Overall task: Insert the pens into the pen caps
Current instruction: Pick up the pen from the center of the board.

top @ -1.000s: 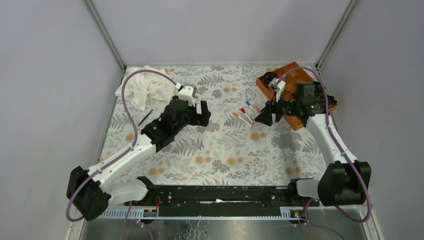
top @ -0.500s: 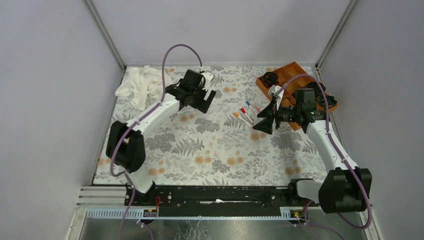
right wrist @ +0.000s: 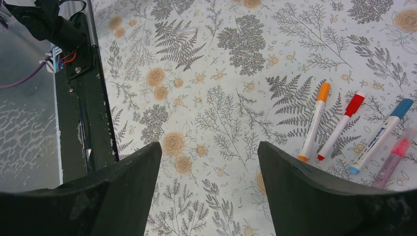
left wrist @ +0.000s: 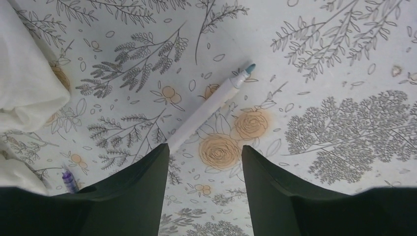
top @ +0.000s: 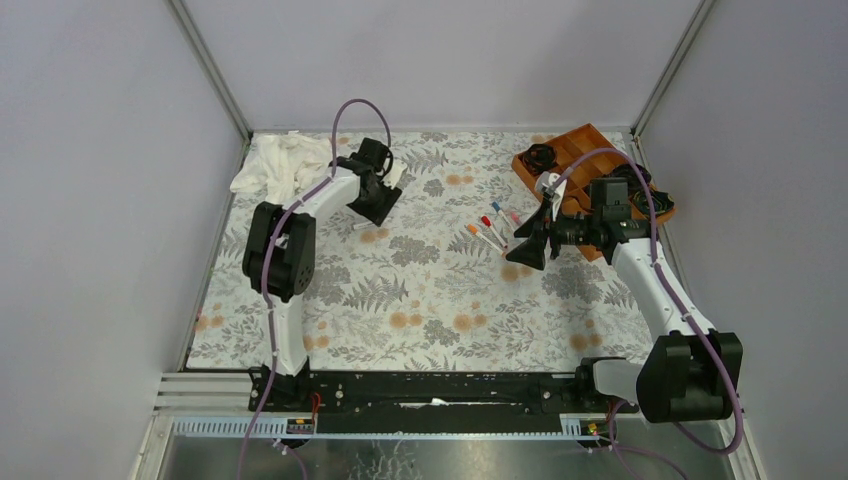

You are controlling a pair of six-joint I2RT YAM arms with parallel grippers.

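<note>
A white pen [left wrist: 209, 107] with a bare teal tip lies on the floral cloth. Its blunt end sits just ahead of my left gripper's [left wrist: 205, 150] left fingertip. That gripper [top: 380, 205] is open with only cloth between its fingers. A small purple piece [left wrist: 69, 181] lies by the left finger; I cannot tell if it is a cap or a pen. Four pens lie side by side with an orange cap [right wrist: 323, 92], red cap [right wrist: 355, 102], blue cap [right wrist: 403, 107] and pink cap [right wrist: 401, 146] on them. My right gripper [right wrist: 209, 147] hangs open to their right, apart from them [top: 522, 248].
A crumpled white cloth [top: 280, 165] lies at the back left, close to my left gripper [left wrist: 24, 83]. An orange tray [top: 585, 150] with black objects stands at the back right, behind my right arm. The black base rail [right wrist: 83, 98] runs along the near edge.
My left arm has swung back and left toward the white cloth, and its jaws have narrowed. My right gripper has shifted slightly and has barely moved since.
</note>
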